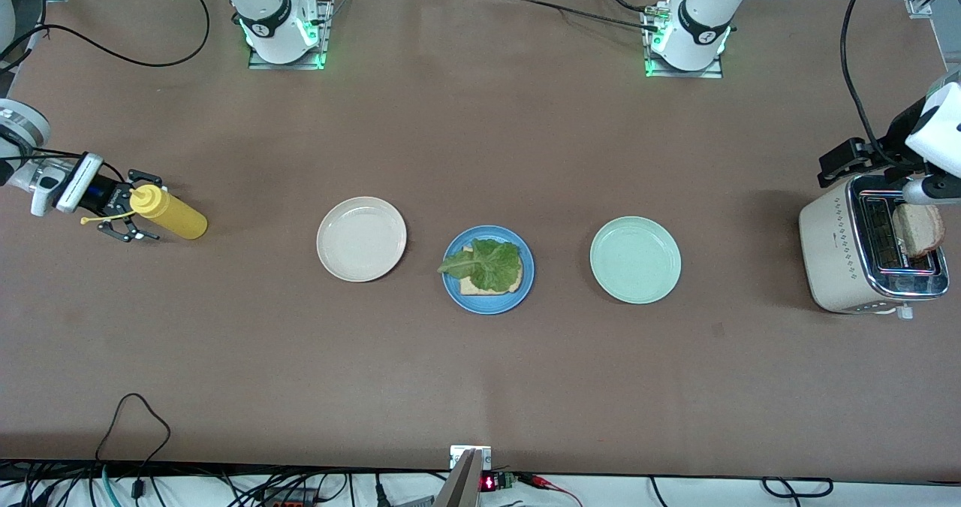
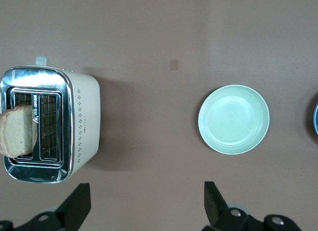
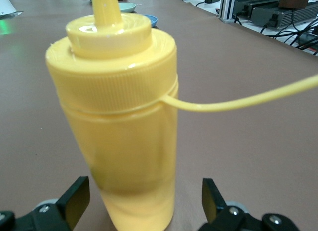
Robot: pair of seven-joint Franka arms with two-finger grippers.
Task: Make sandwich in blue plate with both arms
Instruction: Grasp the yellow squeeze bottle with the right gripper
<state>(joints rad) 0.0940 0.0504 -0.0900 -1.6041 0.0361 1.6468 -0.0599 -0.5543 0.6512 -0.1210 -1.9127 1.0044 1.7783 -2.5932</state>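
the blue plate (image 1: 488, 270) sits mid-counter, well apart from both hands. the left hand (image 2: 144, 206), fingers apart, hangs over the toaster (image 1: 871, 255) at its counter edge. the right hand (image 1: 126, 214), fingers apart, flanks the mustard bottle (image 1: 169, 212) at its edge.

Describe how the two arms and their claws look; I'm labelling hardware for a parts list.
Both arms are glossy white with dark-grey joint bands, on bases lit green, with black cables trailing. The right claw is black with thin two-finger tips behind a white wrist block with a blue patch. The left claw has black, wedge-shaped fingers.
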